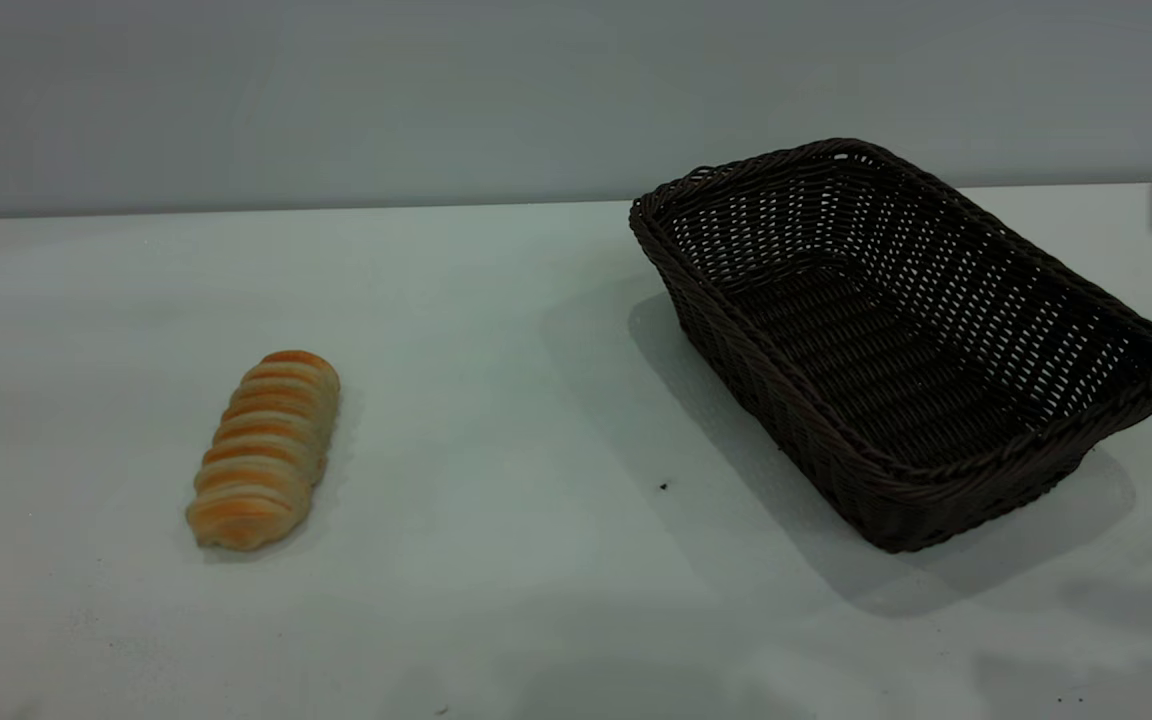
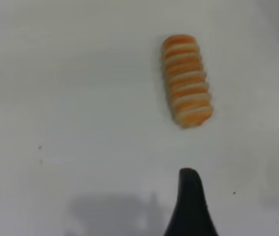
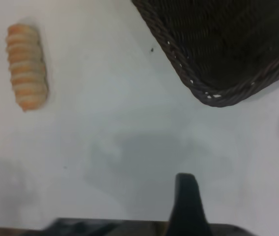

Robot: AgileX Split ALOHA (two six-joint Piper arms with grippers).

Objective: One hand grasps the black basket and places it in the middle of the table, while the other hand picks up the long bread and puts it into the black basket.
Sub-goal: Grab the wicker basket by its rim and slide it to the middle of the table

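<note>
**Bread left, basket right, both hands off**

Lying on the bench (image 1: 536, 350) well apart: the long bread (image 1: 264, 449) at the left, long axis running near-to-far with a slight lean; the black basket (image 1: 901, 330) at the right, empty, skewed, off centre. Nearer the bread: the left hand (image 2: 191, 204), above the bench short of one end of the loaf, holding nothing. Nearer the basket: the right hand (image 3: 188, 206), just off a rim corner, holding nothing. Spread of either hand: cannot tell, only one dark finger showing. Likely first: basket to centre.
</note>
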